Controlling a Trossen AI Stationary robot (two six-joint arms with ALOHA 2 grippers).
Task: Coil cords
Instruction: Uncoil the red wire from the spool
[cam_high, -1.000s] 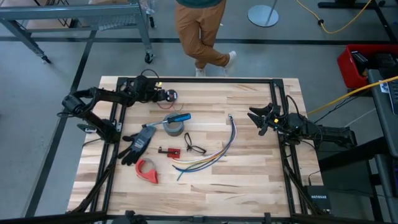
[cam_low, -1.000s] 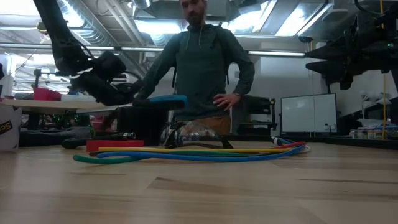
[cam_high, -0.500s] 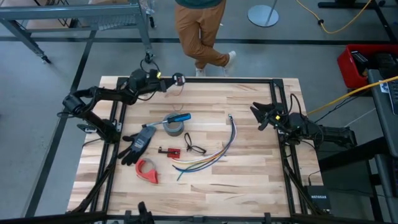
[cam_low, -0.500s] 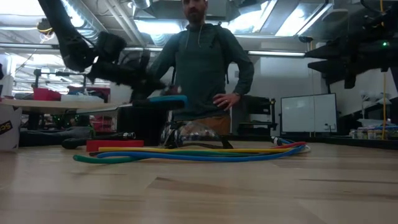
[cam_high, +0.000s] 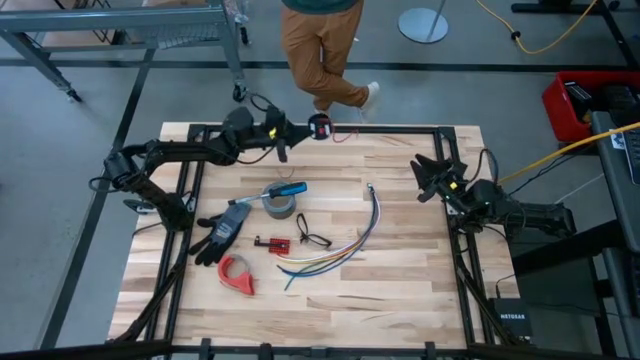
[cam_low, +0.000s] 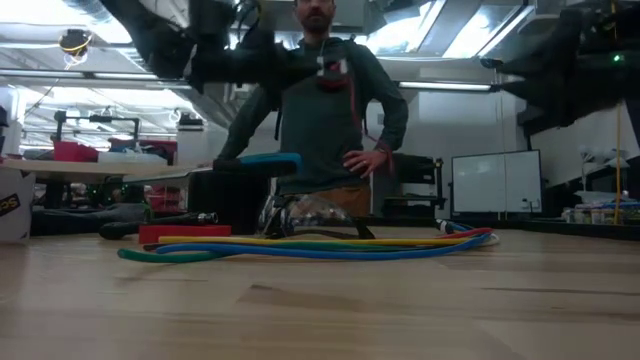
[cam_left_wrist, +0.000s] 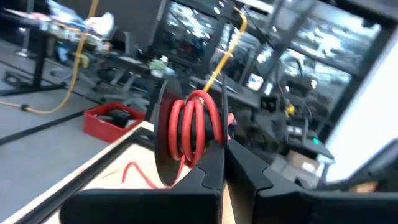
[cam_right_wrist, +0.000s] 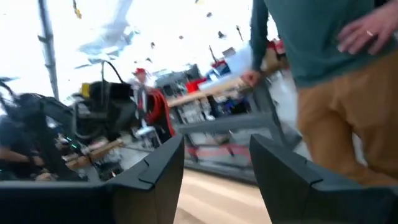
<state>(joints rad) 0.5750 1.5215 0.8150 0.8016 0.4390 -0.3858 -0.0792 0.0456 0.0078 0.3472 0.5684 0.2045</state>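
The red cord is already wound into a small coil of several turns, and the left gripper has its fingers pinched tight on it, holding it in the air over the table's far edge, near the middle of that edge. A short loose tail of the cord hangs off the coil toward the right. In the low view the coil shows high up, in front of the person standing beyond the table. So the winding looks largely done; what seems left is the trailing end, and setting the coil down or handing it over. The right gripper waits with its fingers spread, empty, above the table's right side, pointed toward the coil.

Against a second ago, the left arm has swung from the table's far-left area, where the coil sat low by the wood, up and rightward along the far edge. The right gripper has shifted only a little, turning toward the far edge. The screwdriver, tape roll, glove and wire bundle lie as they did.
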